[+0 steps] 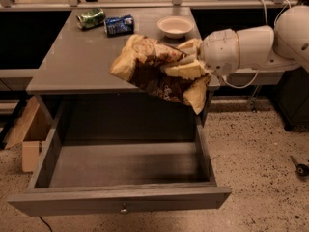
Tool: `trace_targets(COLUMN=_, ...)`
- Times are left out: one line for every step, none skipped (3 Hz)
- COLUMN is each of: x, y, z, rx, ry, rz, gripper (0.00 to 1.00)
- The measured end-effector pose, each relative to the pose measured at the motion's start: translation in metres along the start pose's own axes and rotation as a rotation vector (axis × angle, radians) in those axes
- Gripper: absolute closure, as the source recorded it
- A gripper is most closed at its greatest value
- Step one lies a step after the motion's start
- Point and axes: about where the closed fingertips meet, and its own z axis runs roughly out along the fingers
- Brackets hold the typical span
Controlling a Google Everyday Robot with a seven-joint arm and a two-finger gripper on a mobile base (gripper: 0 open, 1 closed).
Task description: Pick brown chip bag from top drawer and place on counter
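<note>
The brown chip bag hangs in my gripper, dark brown in the middle with tan ends. The gripper's fingers are shut on the bag's right side. It holds the bag in the air over the front right part of the counter, with the bag's lower end drooping past the counter's front edge. The white arm reaches in from the right. The top drawer is pulled fully out below, and its inside shows nothing in it. Its small round knob sits in the middle of the front panel.
A crushed green can, a crushed blue can and a white bowl stand along the back of the counter. A cardboard box sits on the floor at the left. A cable hangs behind the arm.
</note>
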Motion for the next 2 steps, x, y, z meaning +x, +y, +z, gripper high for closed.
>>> trace_targets(x=-0.0076, y=-0.0055, z=0.0003, rx=0.004, ry=-0.009, rz=-0.013, gripper=1.00)
trace_targets(x=-0.0113, y=-0.0100, z=0.0080, rx=0.012, ry=-0.027, rz=-0.013, gripper=1.00)
